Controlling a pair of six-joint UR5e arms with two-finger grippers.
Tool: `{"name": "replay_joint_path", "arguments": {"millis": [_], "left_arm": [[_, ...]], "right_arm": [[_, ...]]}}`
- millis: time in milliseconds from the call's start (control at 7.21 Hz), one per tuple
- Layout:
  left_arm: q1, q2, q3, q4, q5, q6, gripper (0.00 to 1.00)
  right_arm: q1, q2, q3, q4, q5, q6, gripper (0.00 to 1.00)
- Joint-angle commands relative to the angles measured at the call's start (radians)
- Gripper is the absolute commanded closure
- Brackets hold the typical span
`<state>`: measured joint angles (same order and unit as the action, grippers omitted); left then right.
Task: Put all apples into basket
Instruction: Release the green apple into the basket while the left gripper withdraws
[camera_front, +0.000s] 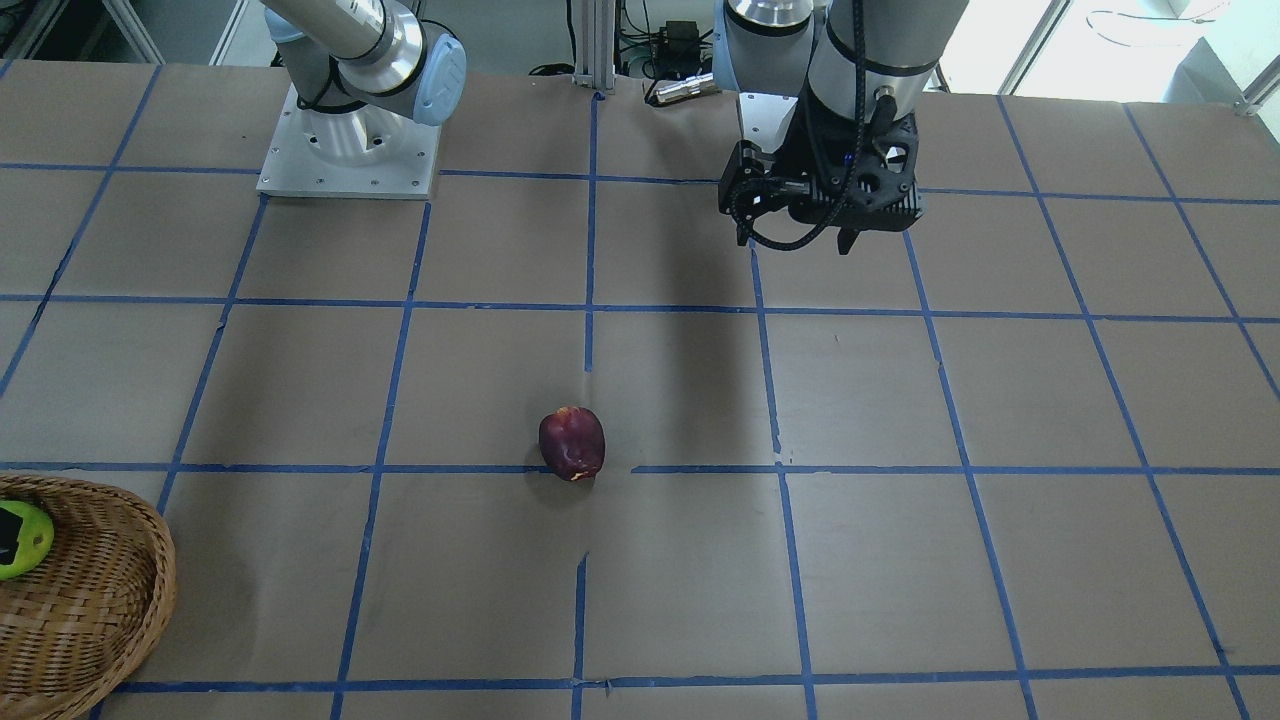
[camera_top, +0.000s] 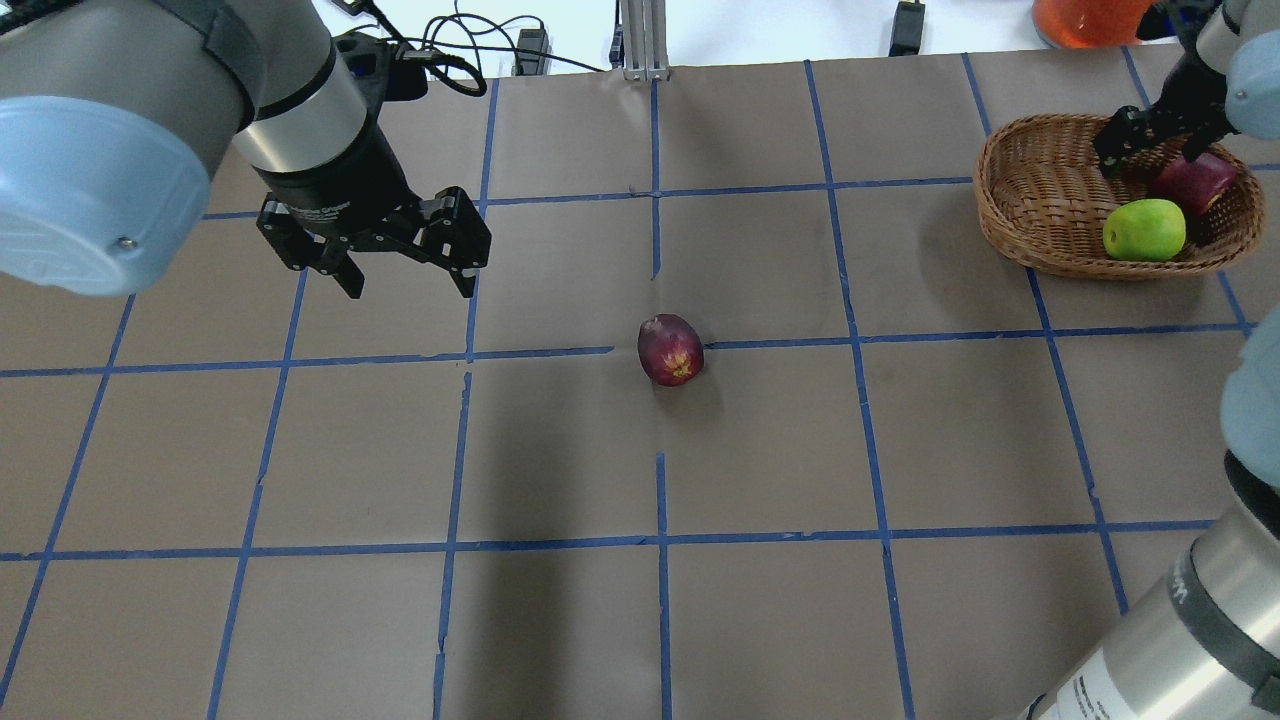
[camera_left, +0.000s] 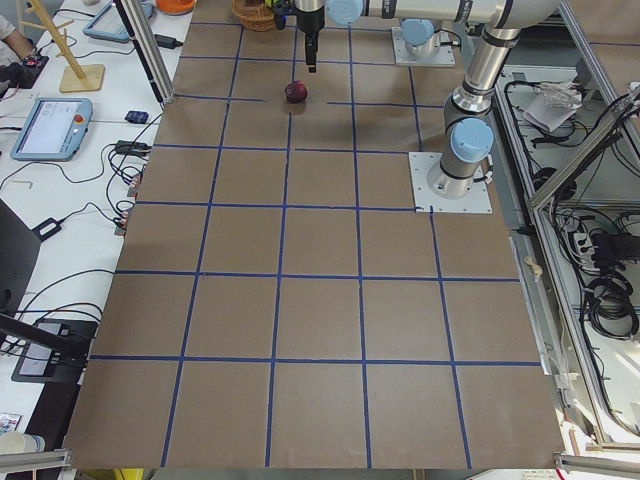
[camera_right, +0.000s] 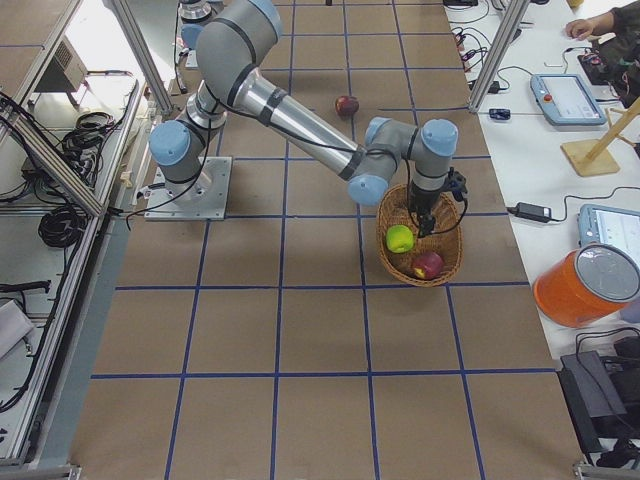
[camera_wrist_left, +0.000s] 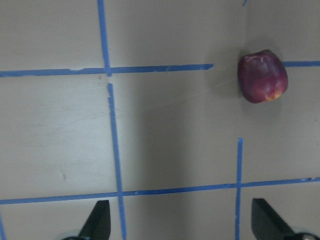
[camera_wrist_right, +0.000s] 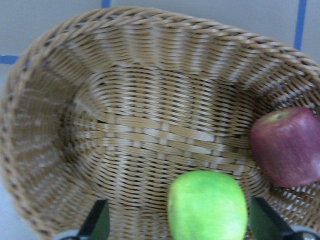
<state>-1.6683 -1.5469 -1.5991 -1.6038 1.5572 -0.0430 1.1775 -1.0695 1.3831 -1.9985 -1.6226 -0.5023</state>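
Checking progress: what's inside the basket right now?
Two apples sit on the basket floor: the green apple and the red apple, side by side. The rest of the floor is bare in the right wrist view. Whatever lies under the apples is covered.

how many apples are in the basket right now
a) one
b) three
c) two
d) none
C: the yellow-green apple and the red apple both lie inside the basket, while the dark maroon apple sits out on the table.
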Motion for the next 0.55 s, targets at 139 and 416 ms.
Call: {"name": "replay_joint_path", "arguments": {"millis": [139, 416], "left_arm": [[0.025, 0.031, 0.010, -0.041, 0.018, 0.006, 0.00], [0.044, 0.031, -0.012, -0.030, 0.018, 0.009, 0.00]], "right_arm": [[0.323, -0.107, 0.013, 0.211, 0.067, 0.383, 0.00], [0.460, -0.095, 0.056, 0.201, 0.143, 0.479, 0.00]]}}
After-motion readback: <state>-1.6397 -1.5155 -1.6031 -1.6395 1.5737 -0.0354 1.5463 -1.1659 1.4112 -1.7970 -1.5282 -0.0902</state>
